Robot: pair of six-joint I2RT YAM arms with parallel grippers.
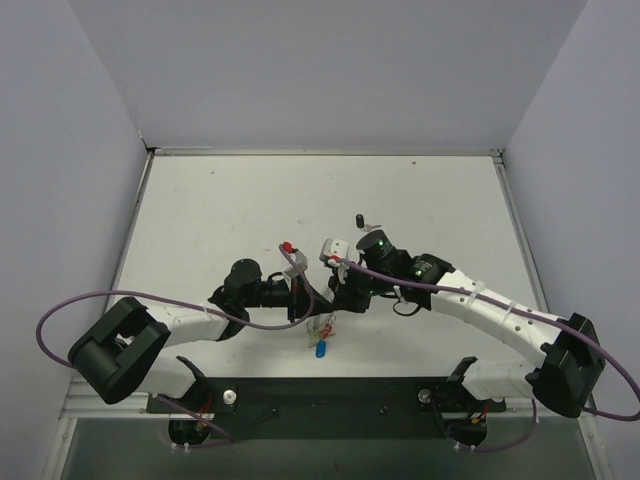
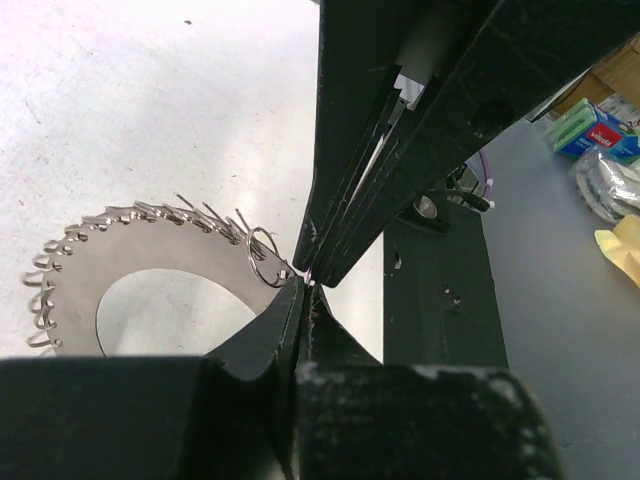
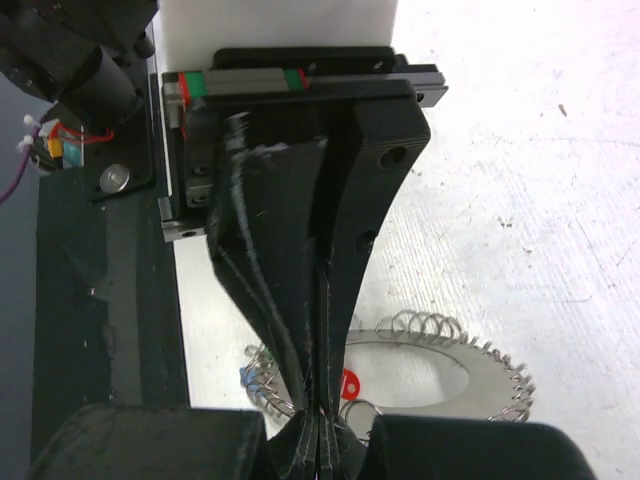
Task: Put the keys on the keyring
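- The keyring (image 2: 150,250) is up in the air above the worktop (image 2: 150,90) at the lower left of the left wrist view. It sits directly left of the left fingers (image 2: 310,262), whose tips meet at its rim.
- The left fingers are drawn down to a sliver beside a small wire loop (image 2: 262,256). Whether they pinch it I cannot tell.
- The right fingers (image 3: 312,420) are pressed together at the bottom centre of the right wrist view, with the keyring to their right. No grip is visible.
- Both arms reach the rim, and the left looks nearer the loop.
- The keyring is a silvery disc with a wide hole and a coil-like, jagged edge.
- A red key (image 3: 348,381) and a blue key (image 3: 246,375) sit by the right fingers.
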